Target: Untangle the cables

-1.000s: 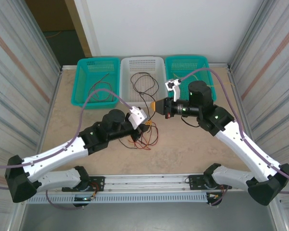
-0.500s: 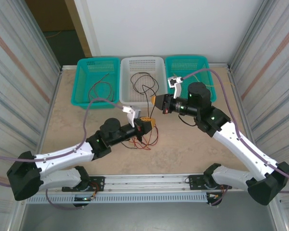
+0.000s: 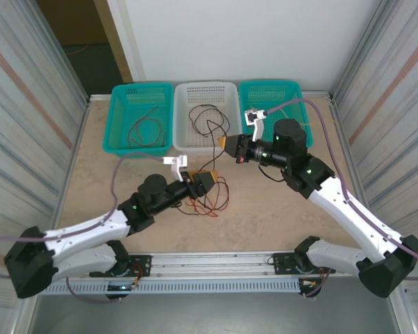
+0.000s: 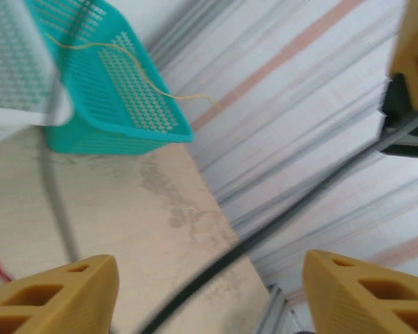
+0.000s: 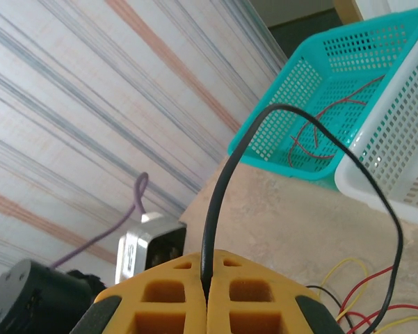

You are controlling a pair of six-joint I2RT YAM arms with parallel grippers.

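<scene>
Since my right end effector (image 5: 207,292) is pinched shut on the black cable (image 5: 214,209), I should draw it slowly toward 1 o'clock. My left end effector (image 4: 209,278), fingers wide apart and gripping nothing, should pin the tangle of cables (image 3: 212,203) on the desk (image 3: 278,209), at 6 o'clock of the white basket (image 3: 183,139).
</scene>
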